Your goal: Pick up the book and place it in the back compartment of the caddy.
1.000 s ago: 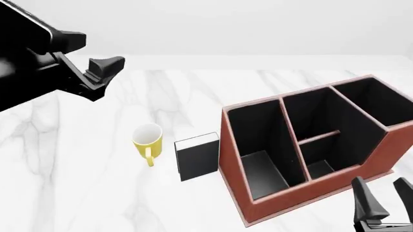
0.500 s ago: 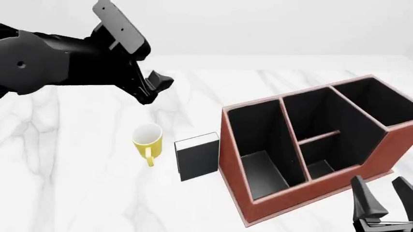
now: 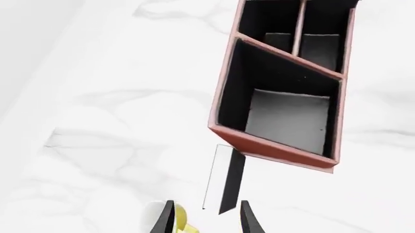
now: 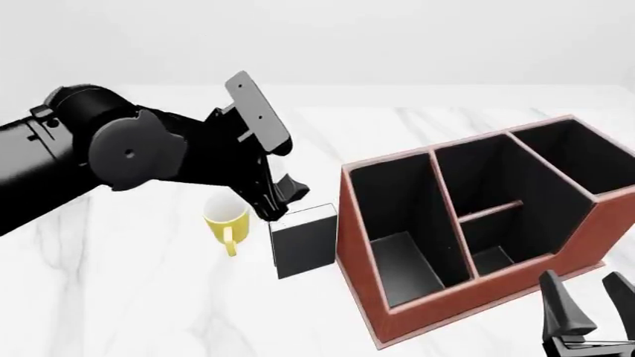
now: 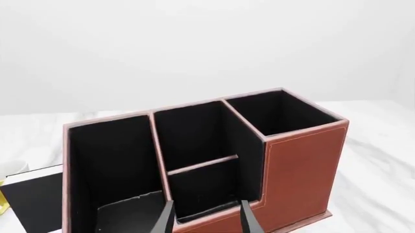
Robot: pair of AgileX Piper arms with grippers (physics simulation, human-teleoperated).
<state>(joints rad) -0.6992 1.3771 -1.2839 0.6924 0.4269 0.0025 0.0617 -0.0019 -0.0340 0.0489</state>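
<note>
Black and thick, the book (image 4: 303, 239) stands upright on the marble bench (image 4: 129, 290), its white page edges on top. It is just beside the left wall of the caddy (image 4: 474, 223), with the yellow mug (image 4: 227, 217) near on its other side. The left claw (image 4: 281, 197) hangs just above the book's upper left corner (whether it touches there I cannot tell). In the left wrist view its fingers (image 3: 249, 221) are apart, with the book (image 3: 224, 179) just ahead of them and the mug (image 3: 184, 224) close to one finger. The right claw (image 4: 593, 312) sits low at the near right, before the caddy's front wall, its fingers also spread and holding nothing.
</note>
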